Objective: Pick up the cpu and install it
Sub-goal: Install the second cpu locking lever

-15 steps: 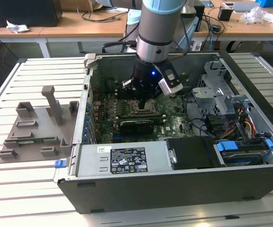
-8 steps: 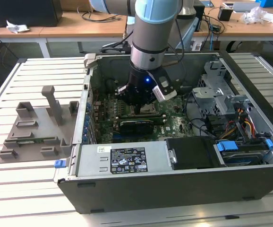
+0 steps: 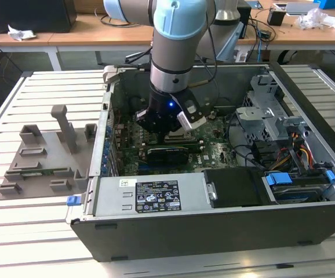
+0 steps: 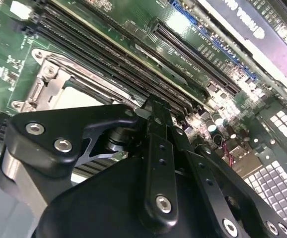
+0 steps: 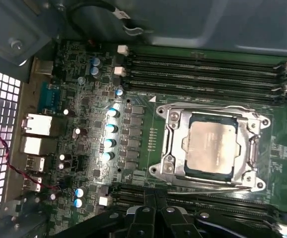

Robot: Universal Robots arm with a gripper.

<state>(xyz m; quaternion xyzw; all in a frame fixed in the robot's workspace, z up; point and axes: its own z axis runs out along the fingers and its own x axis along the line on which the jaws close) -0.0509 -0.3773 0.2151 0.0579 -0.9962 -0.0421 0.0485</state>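
From my seat I see my one gripper [image 3: 168, 128] hanging low inside the open computer case [image 3: 214, 229], just over the green board [image 3: 214, 152]. In both wrist views its black linkages [image 4: 156, 163] appear drawn in toward each other, and the fingertips are pressed together, with nothing between them. In the first wrist view there is one chip [image 5: 212, 147], silver-topped, lying flat inside the one metal-framed socket [image 5: 171, 144] on the board, apart from the black linkage parts at the picture's edge. I count four long dark memory slots [image 5: 203, 69] beyond the socket. In the exterior view one grey plastic fixture [image 3: 43, 159] sits on the slatted table [image 3: 17, 231], well apart, at the exterior view's left.
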